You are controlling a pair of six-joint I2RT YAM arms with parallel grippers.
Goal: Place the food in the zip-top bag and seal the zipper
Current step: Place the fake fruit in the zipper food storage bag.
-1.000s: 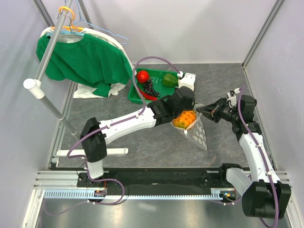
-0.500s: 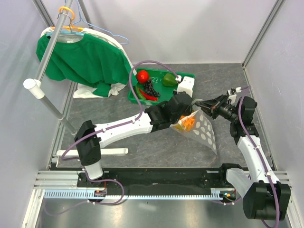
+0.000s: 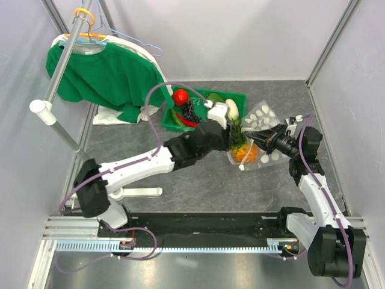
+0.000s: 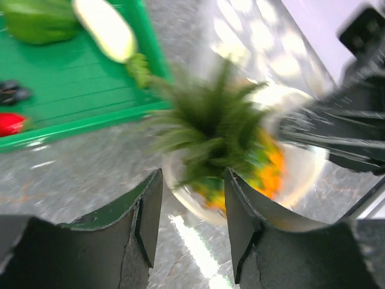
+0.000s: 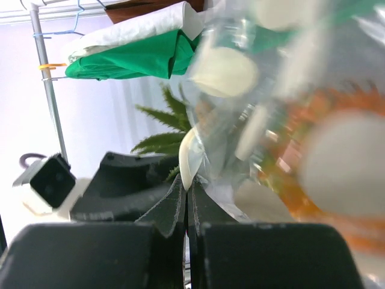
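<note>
The orange pineapple with its green crown sits inside the clear dotted zip-top bag, just in front of the tray's right end. My left gripper is open just left of the bag's mouth. In the left wrist view its fingers hold nothing, and the pineapple lies beyond the tips. My right gripper is shut on the bag's edge and holds it up. The zipper cannot be made out in the blur. Tomato, grapes, chili, pepper and white vegetable lie in the tray.
The green tray stands at the back centre, touching distance from the bag. A green shirt hangs on a metal rack at the back left. Side walls close in the table left and right.
My left gripper has opened and let go of the pineapple, which now rests in the bag. The left arm has drawn away to the left and front. The right gripper has kept hold of the bag.
</note>
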